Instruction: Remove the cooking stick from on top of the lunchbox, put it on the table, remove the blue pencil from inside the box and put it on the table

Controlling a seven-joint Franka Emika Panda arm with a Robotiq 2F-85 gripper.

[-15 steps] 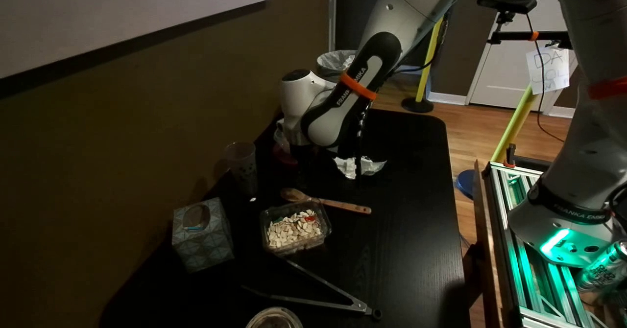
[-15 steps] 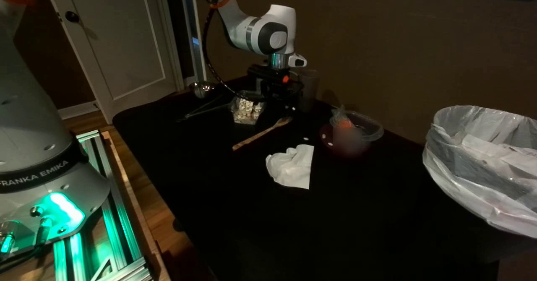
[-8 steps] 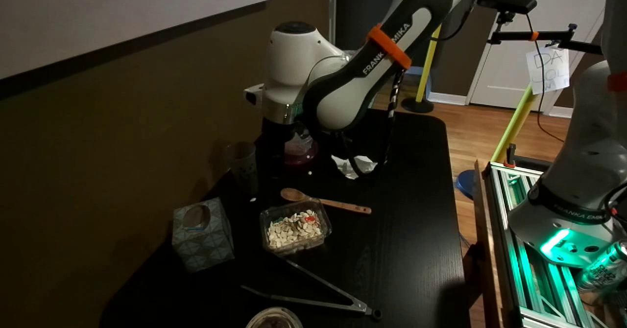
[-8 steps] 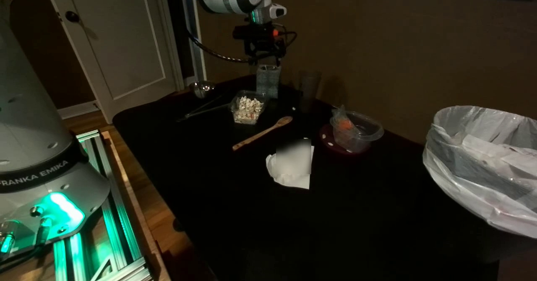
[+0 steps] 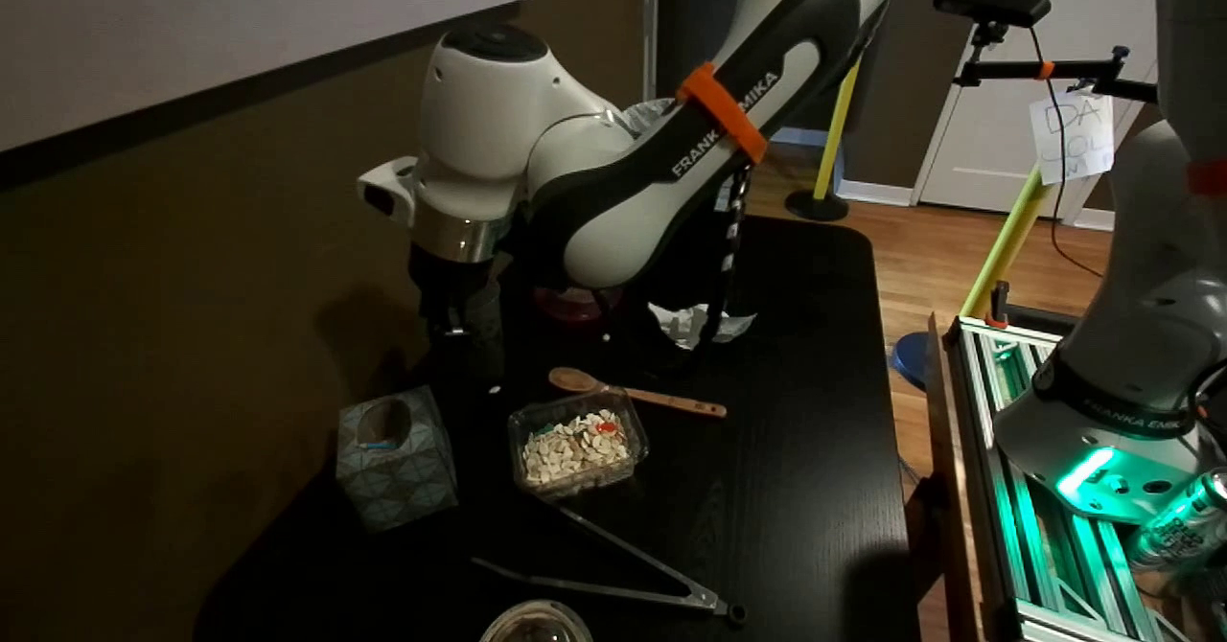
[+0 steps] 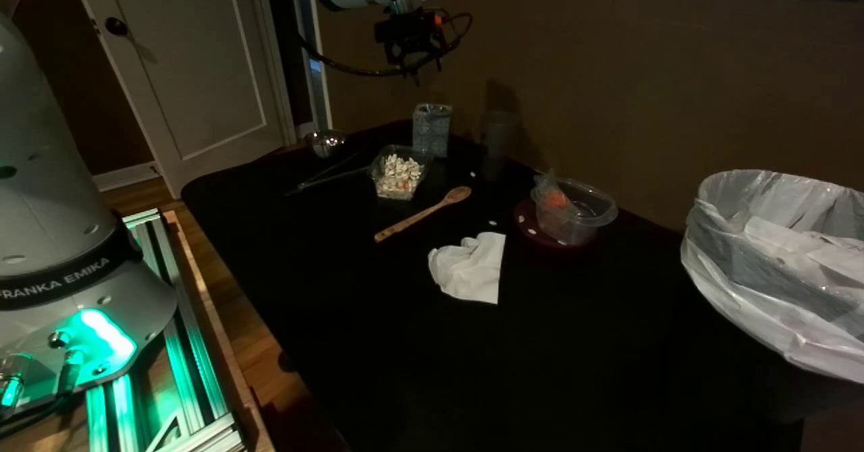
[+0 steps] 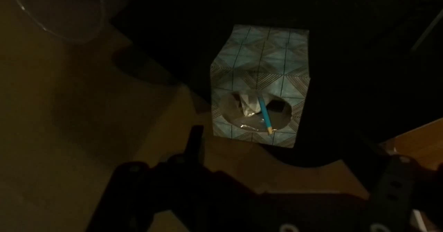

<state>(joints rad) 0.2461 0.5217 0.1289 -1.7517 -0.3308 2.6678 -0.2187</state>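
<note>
Well, my empty pincer (image 6: 427, 72) is spread; the blue pencil (image 7: 264, 114) looks light and stiff: I'd pinch its pale end.

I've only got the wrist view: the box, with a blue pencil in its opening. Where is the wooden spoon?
Observer: The spoon lies on the table, as both exterior views show.
Operator: Is it touching the lunchbox?
Observer: No, an exterior view shows a gap between them.
Operator: Good. Is the gripper down at the box yet, for the pencil?
Observer: Not yet. In both exterior views it hangs higher than the box, with a gap between.
</note>
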